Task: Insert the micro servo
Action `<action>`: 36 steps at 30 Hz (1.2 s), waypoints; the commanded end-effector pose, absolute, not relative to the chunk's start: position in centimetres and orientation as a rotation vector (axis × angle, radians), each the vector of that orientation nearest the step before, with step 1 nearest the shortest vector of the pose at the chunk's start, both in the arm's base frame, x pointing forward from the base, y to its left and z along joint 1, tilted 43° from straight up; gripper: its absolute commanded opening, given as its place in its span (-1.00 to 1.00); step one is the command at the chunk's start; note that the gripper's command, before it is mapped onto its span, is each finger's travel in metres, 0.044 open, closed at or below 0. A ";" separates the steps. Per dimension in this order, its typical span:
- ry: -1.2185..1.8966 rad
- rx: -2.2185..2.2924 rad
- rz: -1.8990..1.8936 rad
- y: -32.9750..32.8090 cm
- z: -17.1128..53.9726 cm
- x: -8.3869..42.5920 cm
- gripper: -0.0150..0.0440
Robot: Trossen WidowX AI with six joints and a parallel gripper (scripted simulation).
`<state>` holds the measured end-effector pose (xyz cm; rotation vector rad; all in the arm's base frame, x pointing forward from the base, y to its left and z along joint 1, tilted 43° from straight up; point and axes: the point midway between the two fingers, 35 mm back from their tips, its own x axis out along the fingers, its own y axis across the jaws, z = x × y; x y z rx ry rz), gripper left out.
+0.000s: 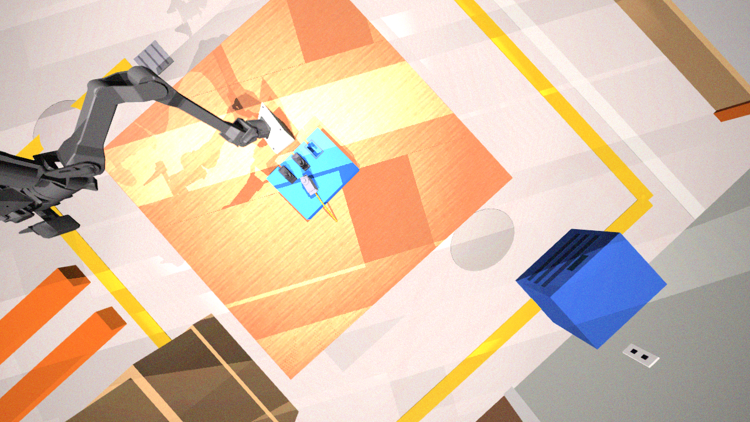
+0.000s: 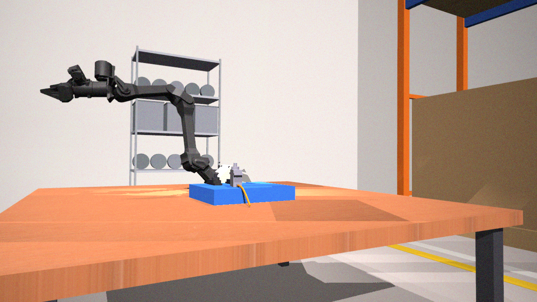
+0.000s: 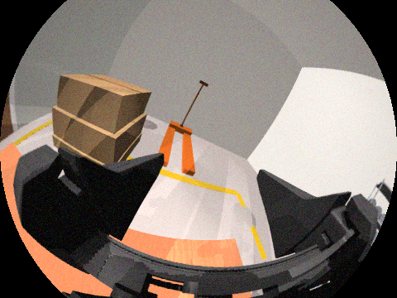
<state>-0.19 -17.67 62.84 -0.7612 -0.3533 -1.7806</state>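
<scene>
The loose micro servo (image 1: 309, 186) (image 2: 236, 176) is pale grey and stands upright on the blue deck (image 1: 338, 169) (image 2: 266, 194), near one edge, shaft up. Its orange cable (image 1: 326, 208) (image 2: 246, 196) hangs over that edge. The marked pocket (image 1: 314, 148) is empty, at the deck's far end past two dark servos (image 1: 300, 160) (image 1: 286, 173). My gripper (image 2: 42, 91) (image 3: 213, 167) is open and empty, high above and well to the left of the deck in the exterior view, pointing away from it. The top view does not clearly show its fingers.
A white plate (image 1: 276, 130) (image 2: 224, 173) stands tilted between my arm's base and the deck. The wooden table (image 1: 262, 251) (image 2: 150, 240) carries them. Cardboard boxes (image 1: 210, 361) (image 3: 97, 117) and an orange pallet jack (image 3: 188, 153) stand on the floor beyond the table.
</scene>
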 end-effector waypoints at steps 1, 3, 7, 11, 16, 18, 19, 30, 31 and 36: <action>-0.267 -0.752 -1.752 -19.4 61.9 1.2 1.00; -0.224 -0.748 -1.734 -20.3 61.5 1.9 1.00; -0.164 -0.741 -1.697 -21.6 60.6 3.4 1.00; -0.087 -0.744 -1.653 -22.8 59.6 5.0 1.00; -0.010 -0.744 -1.591 -24.0 58.3 7.0 1.00; 0.035 -0.750 -1.564 -24.5 57.7 8.0 1.00; 0.051 -0.753 -1.550 -24.7 57.4 8.5 1.00; 0.163 -0.775 -1.431 -25.9 55.2 12.3 1.00; 0.172 -0.776 -1.423 -26.0 55.0 12.6 1.00; 0.226 -0.789 -1.369 -26.3 53.9 14.2 1.00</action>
